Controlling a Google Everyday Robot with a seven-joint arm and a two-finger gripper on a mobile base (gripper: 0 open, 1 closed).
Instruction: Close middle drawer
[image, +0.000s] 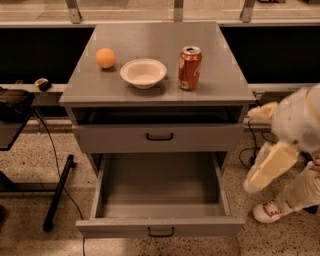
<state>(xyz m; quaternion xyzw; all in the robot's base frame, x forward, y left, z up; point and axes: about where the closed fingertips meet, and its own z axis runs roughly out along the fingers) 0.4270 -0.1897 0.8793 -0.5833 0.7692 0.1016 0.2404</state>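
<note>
Grey cabinet (241, 115) on speckled floor (30, 165), dark wall panels behind.
On cabinet surface (220, 80): one orange (105, 58), one white bowl (143, 73), one red can (190, 67). Middle drawer (160, 227) pulled far out from cabinet front; taller drawer (110, 139) above it closed. Right of cabinet: pincer (267, 167), blurred, wide open; one shoe (267, 211). Left of cabinet: black stand (57, 192).

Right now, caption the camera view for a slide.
Middle drawer open and empty, gripper to its right; orange, bowl and can atop cabinet.
</note>
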